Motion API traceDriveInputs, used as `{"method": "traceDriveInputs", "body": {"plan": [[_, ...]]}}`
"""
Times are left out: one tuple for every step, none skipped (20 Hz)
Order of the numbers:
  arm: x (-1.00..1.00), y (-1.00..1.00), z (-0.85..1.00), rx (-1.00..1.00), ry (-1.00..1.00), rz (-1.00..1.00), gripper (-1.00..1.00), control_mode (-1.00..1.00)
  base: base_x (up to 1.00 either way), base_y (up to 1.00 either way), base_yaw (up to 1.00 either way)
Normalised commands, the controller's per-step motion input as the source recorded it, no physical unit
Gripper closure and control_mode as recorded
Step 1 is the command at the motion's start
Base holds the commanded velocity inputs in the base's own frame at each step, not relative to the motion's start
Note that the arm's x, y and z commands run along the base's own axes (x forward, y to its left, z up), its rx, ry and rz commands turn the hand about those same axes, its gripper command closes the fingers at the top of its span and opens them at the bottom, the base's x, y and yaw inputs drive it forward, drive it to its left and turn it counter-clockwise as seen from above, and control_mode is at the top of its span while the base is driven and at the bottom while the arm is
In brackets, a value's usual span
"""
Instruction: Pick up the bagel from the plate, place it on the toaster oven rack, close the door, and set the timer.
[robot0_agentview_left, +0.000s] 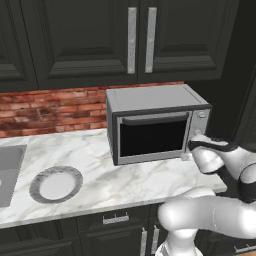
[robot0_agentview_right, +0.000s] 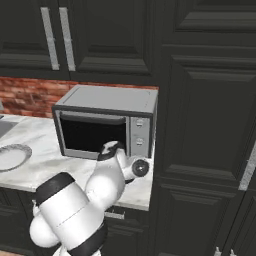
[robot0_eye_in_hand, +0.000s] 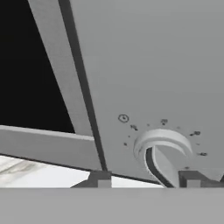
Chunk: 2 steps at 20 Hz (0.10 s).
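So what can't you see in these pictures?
- Bagel: the plate shows bare; the oven door is shut and its glass dark, so nothing inside shows.
- Rack: behind that dark glass.
- Lowest knob: in the left base view the arm covers it; in the hand view its markings are too small to read.
- Tool: in the hand view only its tips show, just above the grey bar at the bottom.

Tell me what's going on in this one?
The white arm has its gripper at the knob panel on the right of the toaster oven, with its dark fingertips either side of the lowest knob. The door is shut. The plate sits bare on the marble counter to the left, no bagel on it. It looks like the timer step.
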Motion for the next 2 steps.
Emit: {"method": "traceDriveInputs", "body": {"plan": [[0.07, 0.0, 0.54, 0.49, -0.12, 0.19, 1.0, -1.0, 0.0, 0.0, 0.0], [0.09, 0.0, 0.59, 0.47, -0.1, 0.16, 1.0, -1.0, 0.0, 0.0, 0.0]]}}
